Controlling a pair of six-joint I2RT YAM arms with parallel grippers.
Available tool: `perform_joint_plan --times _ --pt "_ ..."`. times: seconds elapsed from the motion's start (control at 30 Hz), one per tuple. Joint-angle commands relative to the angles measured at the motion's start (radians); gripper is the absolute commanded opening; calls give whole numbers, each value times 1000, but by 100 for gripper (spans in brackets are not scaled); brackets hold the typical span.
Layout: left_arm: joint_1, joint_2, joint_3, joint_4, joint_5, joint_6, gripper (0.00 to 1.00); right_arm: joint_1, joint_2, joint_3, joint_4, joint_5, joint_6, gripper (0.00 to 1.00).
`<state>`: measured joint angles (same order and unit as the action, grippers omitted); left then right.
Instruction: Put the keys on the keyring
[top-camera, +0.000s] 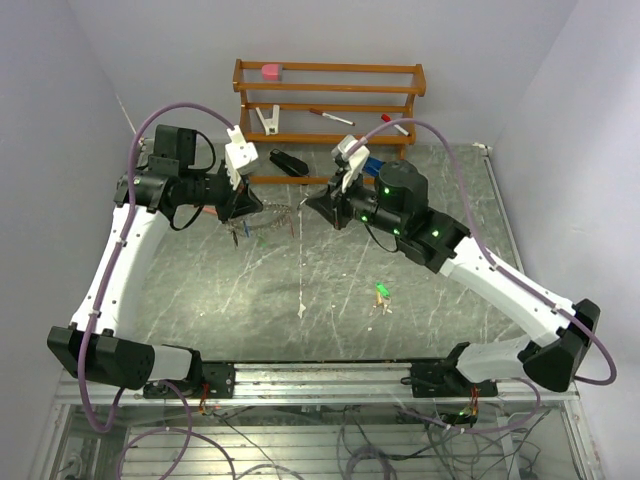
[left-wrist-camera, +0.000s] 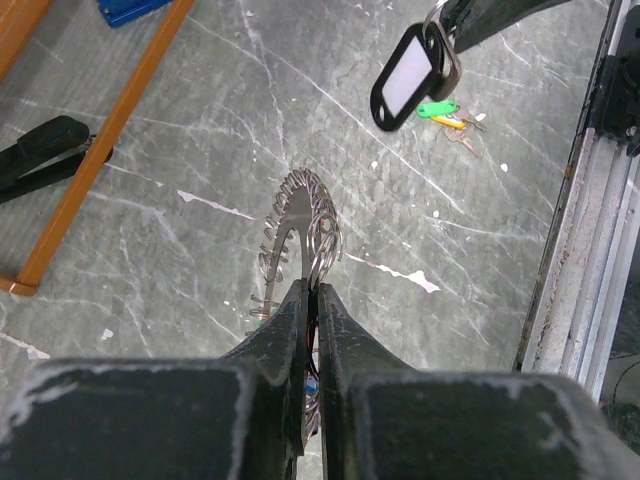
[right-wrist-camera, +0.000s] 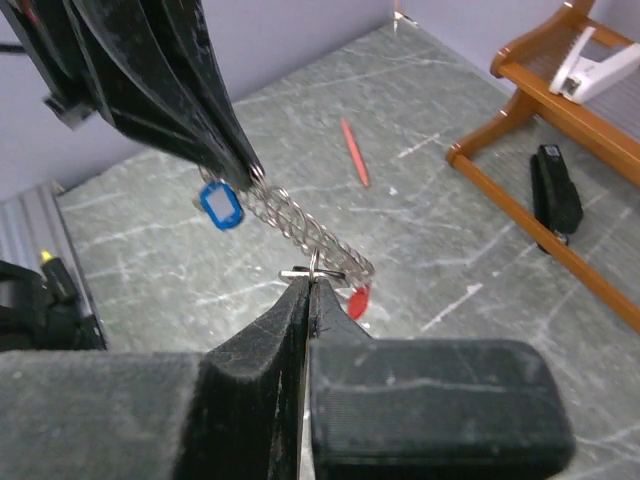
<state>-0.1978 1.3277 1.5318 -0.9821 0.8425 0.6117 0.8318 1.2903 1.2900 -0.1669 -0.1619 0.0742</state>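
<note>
Two robot arms meet in mid-air in front of a wooden rack (top-camera: 327, 90). The left claw (left-wrist-camera: 311, 288) is pinched shut on the keyring (left-wrist-camera: 298, 225), holding the hoop steady above the surface (top-camera: 200, 290), probably as a fixed target. The right claw (right-wrist-camera: 308, 283), also shut, grips a black-tagged key (left-wrist-camera: 408, 82) just beside the hoop, likely to thread it on. Each arm bends at the elbow, wrist pointing inward. A green key (top-camera: 381, 291) lies farther from the rack.
</note>
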Motion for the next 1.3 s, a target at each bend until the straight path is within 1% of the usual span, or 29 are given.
perform_joint_plan --times 0.0,0.13,0.3,0.43,0.77,0.87,1.0,1.17,1.27 --pt "6 -8 33 19 41 5 7 14 63 83 -40 -65 101 0" --pt "6 -25 17 62 17 -20 7 34 119 137 -58 -85 128 0" --pt "5 -24 21 68 1 -21 7 58 151 167 -56 -105 161 0" --pt "3 -25 21 61 11 -16 7 70 163 171 -31 -117 188 0" --pt "-2 -38 10 26 25 40 7 88 213 214 -38 -88 194 0" --pt "-4 -41 7 4 34 74 7 88 218 212 -41 -76 190 0" --pt "-6 -44 7 -43 49 159 7 88 209 192 -33 -70 187 0" --pt "-8 -55 -8 -82 -2 288 7 87 163 131 -10 -58 197 0" --pt "-8 -84 -40 -71 -19 349 7 88 131 87 0 -65 212 0"
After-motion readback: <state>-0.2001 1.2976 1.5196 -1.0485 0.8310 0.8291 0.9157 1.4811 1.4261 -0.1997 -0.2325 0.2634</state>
